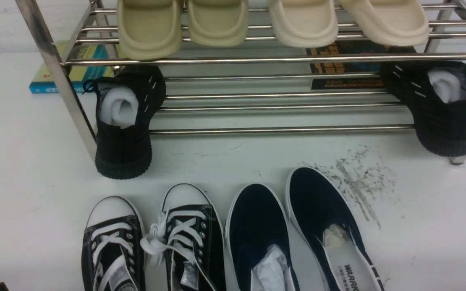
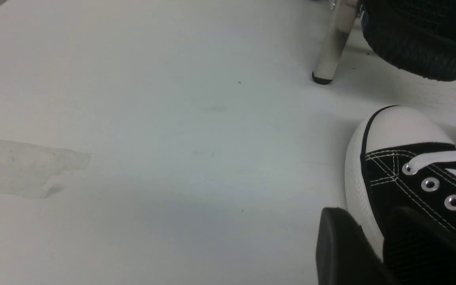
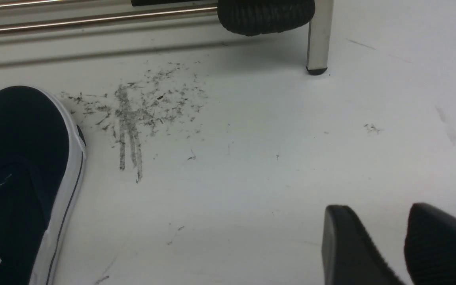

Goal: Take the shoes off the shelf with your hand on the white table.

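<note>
The shoes are two black knit ones with white dash marks and white foam stuffing, on the lower tier of the steel shelf (image 1: 257, 60). The left shoe (image 1: 124, 125) and the right shoe (image 1: 439, 117) sit at opposite ends, heels hanging over the front bar towards the white table (image 1: 22, 161). In the left wrist view my left gripper (image 2: 366, 221) is open and empty, low over the table, short of the left shoe's heel (image 2: 414, 39). In the right wrist view my right gripper (image 3: 378, 213) is open and empty, well short of the right shoe's heel (image 3: 265, 16).
Black-and-white lace-up sneakers (image 1: 152, 246) and navy slip-ons (image 1: 293, 238) stand on the table in front of the shelf. One sneaker (image 2: 410, 170) lies right beside my left fingers. Beige slippers (image 1: 269, 20) fill the top tier. Shelf legs (image 2: 333, 43) (image 3: 319, 35) stand near each shoe. Grey scuff marks (image 3: 141, 114).
</note>
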